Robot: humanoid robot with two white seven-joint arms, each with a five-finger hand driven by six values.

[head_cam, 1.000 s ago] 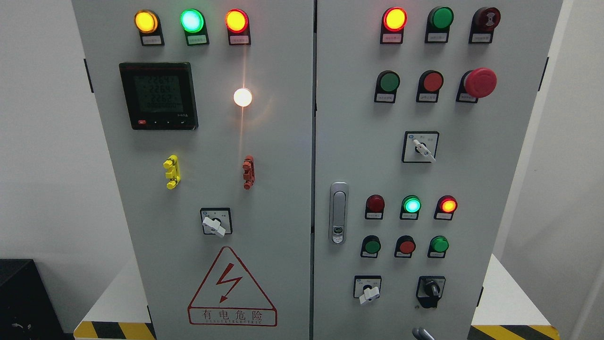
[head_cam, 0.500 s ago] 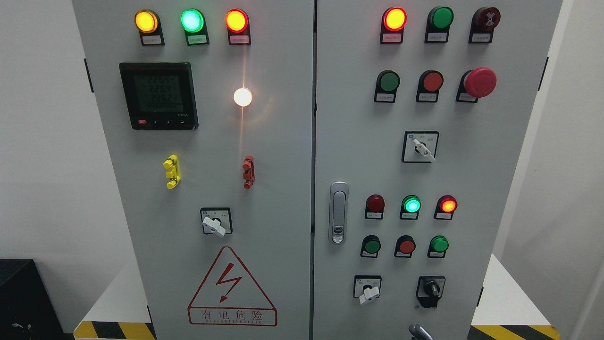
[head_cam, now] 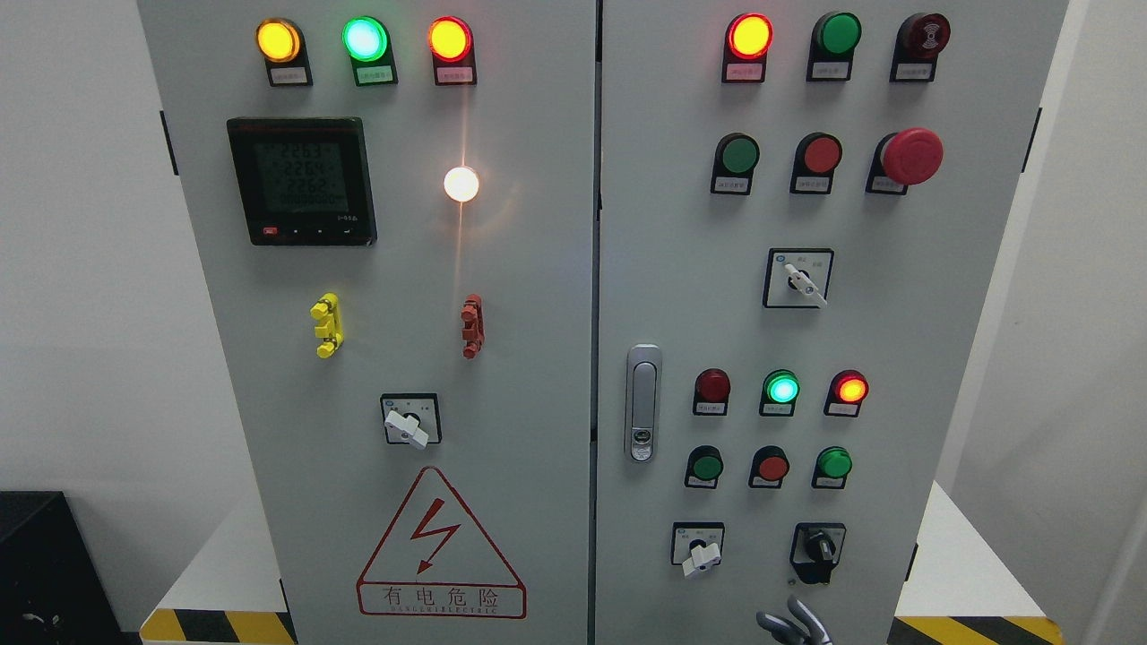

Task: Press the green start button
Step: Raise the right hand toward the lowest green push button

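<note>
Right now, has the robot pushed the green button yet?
Not yet. Done: nothing, no green button is touched. In hand: the right hand pokes in at the bottom edge, below the black knob switch. Left: reach up to a green button, perhaps the lower right green button, and press it.

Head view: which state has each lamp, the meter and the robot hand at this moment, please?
amber lamp: lit.
left green lamp: lit.
left red lamp: lit.
white lamp: lit.
meter: display on.
top right red lamp: lit.
top right green lamp: unlit.
lower dark red lamp: unlit.
lower green lamp: lit.
lower orange lamp: lit.
right hand: at bottom edge, touching no button.
</note>
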